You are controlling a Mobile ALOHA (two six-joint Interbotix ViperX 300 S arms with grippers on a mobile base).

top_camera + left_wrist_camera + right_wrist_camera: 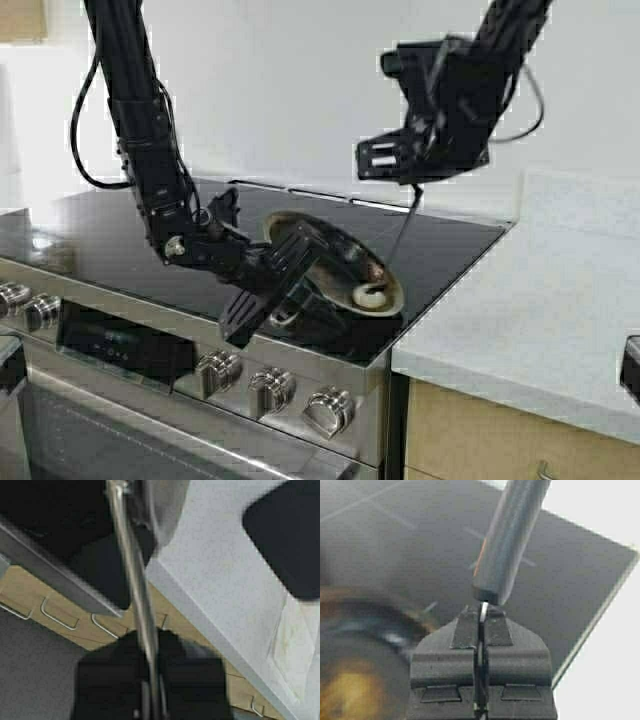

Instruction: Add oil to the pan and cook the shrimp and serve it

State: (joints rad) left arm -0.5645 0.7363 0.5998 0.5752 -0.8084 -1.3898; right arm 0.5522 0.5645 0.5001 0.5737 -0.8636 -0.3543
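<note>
Shrimp (371, 296) in pan (345, 262) (on stove (120, 235))

We see the left gripper (262, 300) hiding the pan's (375, 275) handle and near rim. Pan blurs in right wrist view; tool's (400, 235) tip too small to identify.

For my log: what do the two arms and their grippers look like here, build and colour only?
Both arms are matte black, built of jointed boxy segments. The left arm has a thin black cable looping loosely beside its upper segments and a small silver round joint cap near the wrist. The left gripper has long flat black fingers. The right gripper sits under a blocky black housing with a ribbed face, a black cable looping behind it.
</note>
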